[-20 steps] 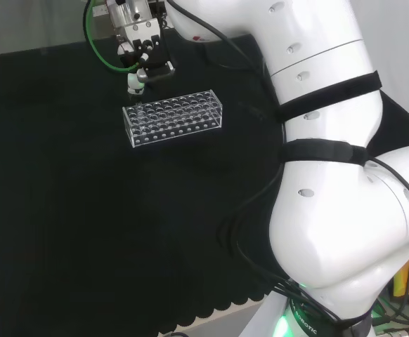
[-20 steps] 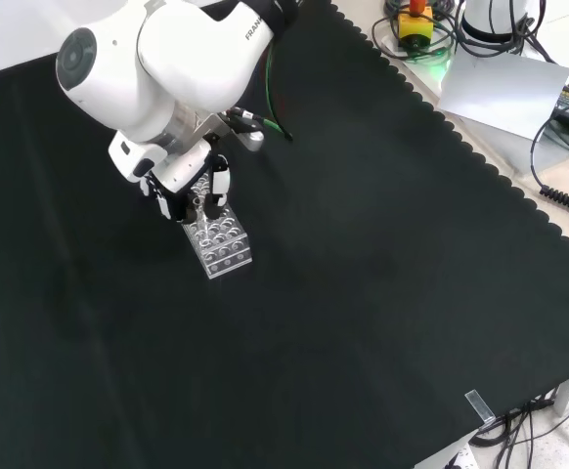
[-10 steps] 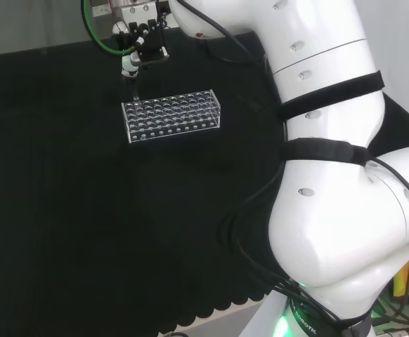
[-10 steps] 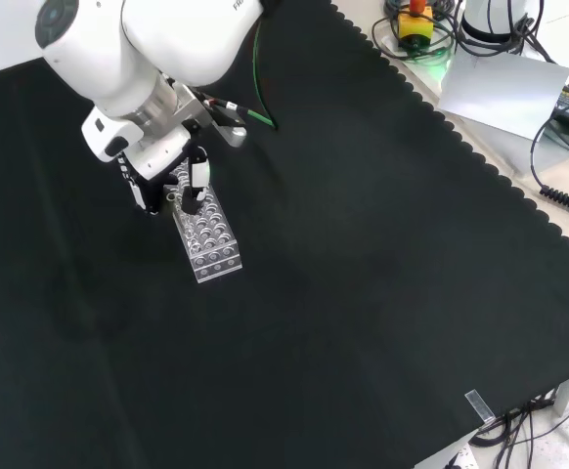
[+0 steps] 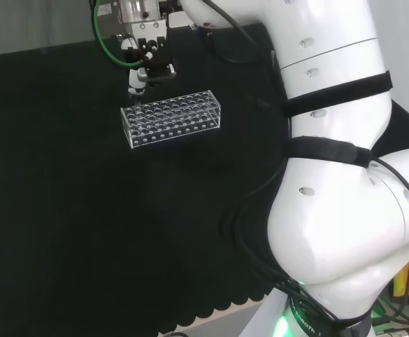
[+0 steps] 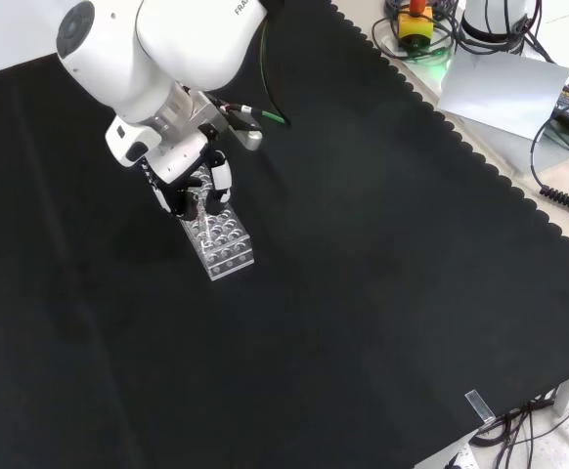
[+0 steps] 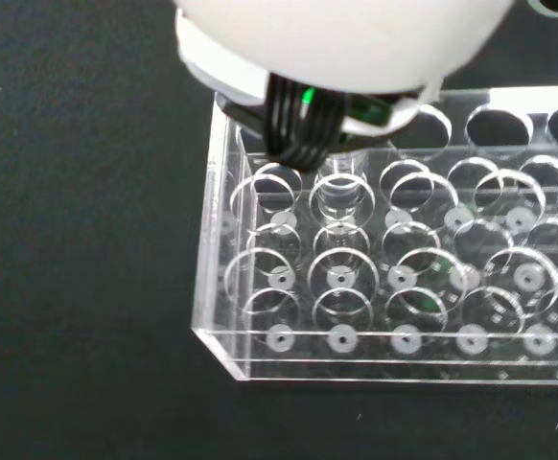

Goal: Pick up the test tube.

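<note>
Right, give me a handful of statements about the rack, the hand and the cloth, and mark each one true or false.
1. The clear rack stands on black cloth. True.
2. The hand is over one end of the rack. True: in the front view it is at the rack's upper end.
3. The rack lies tipped on its side. False: it stands flat, its holes facing up.
4. The hand hangs far from the rack, over bare cloth. False: it is right above the rack.
5. The rack's holes are arranged in several rows. True, as the wrist view shows.
</note>
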Action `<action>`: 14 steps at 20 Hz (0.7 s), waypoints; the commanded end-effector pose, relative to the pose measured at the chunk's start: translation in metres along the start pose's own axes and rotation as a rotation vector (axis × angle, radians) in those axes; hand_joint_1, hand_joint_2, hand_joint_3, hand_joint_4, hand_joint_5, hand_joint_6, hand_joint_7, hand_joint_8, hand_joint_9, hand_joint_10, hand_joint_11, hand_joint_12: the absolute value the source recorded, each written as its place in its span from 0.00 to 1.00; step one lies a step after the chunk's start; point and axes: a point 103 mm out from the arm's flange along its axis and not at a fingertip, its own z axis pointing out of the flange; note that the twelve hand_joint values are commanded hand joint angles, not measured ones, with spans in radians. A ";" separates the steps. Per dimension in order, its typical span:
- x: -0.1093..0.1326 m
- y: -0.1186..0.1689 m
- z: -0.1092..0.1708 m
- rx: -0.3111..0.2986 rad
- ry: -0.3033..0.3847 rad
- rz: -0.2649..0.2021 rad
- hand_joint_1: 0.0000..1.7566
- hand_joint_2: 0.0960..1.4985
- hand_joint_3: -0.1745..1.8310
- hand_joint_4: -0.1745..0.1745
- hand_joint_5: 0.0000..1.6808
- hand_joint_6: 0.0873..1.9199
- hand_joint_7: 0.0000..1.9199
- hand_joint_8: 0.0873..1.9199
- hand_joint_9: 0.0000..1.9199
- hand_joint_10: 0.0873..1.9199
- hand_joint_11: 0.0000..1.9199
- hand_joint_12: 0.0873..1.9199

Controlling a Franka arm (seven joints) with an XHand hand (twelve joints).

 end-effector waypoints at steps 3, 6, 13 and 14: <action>-0.010 -0.012 -0.041 -0.079 0.202 -0.004 0.75 0.45 0.36 0.00 0.76 0.16 0.69 0.39 0.83 0.28 0.61 0.43; -0.012 -0.017 -0.053 -0.097 0.228 -0.008 0.75 0.48 0.31 0.00 0.76 0.11 0.68 0.40 0.82 0.30 0.60 0.44; -0.020 -0.028 -0.079 -0.122 0.285 -0.009 0.76 0.30 0.50 0.00 0.82 0.23 0.74 0.24 0.84 0.29 0.62 0.43; -0.021 -0.030 -0.083 -0.126 0.293 -0.009 0.76 0.30 0.50 0.00 0.82 0.23 0.75 0.24 0.84 0.29 0.62 0.43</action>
